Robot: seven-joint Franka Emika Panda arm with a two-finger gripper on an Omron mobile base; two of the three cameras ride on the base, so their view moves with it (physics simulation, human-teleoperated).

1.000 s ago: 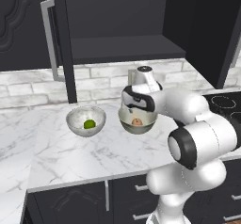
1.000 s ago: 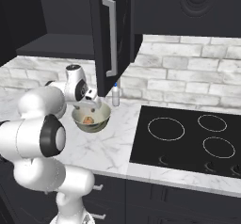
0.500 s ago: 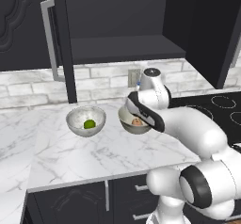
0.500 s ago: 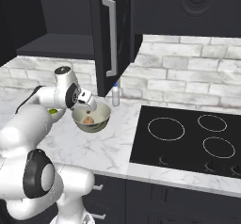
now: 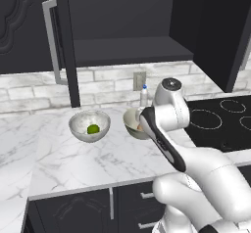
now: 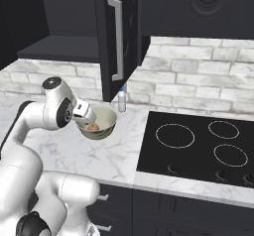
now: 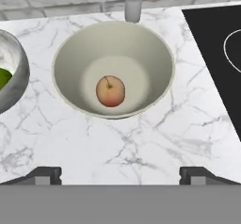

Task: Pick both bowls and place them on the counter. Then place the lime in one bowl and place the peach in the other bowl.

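Bowls first: I see both standing upright on the counter [image 5: 73, 163], a broad white marble slab with grey veins over dark cabinet fronts. My left-hand one, the white-grey marbled bowl [image 5: 89, 125], is round and deep with a glossy mottled wall, and the lime [image 5: 93, 128], a small dark-green ball, sits at its bottom. Just beside it, not touching, the cream bowl [image 7: 113, 68] has a smooth pale inside and a thin cream rim; the peach [image 7: 110, 91] lies in its middle, round, reddish-orange with a yellowish patch and a short stem. My gripper [image 7: 120, 173] hangs above the counter near this bowl's rim, its two dark fingertips [image 7: 44, 173] spread wide apart with nothing between them. A small white bottle [image 6: 121, 100] stands behind, and the black stovetop [image 6: 198, 146] with ring marks lies flat alongside.
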